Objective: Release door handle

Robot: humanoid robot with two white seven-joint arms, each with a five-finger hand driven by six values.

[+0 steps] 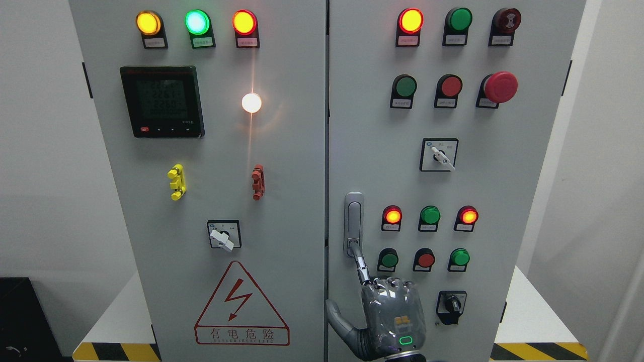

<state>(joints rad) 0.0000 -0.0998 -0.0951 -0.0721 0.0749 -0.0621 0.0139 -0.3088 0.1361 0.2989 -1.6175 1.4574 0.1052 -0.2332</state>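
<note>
Our right hand (390,314) sits below the door handle (353,223), index fingertip touching its base (other fingers curled, gripping nothing).

Matt grey painted metal cabinet (282,151); brushed silvery metal door handle (354,221); glossy plastic red mushroom button (500,86); hand (387,311) under shiny clear film.

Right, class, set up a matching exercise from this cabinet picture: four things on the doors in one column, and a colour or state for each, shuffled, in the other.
Column one:
1. emergency stop button
2. door handle
3. left terminal clip
4. top-row middle lamp, left door

Column two:
A. yellow
B. lit green
C. red mushroom head
D. silver, touched by the hand's index finger

Pairs: 1-C, 2-D, 3-A, 4-B
</note>
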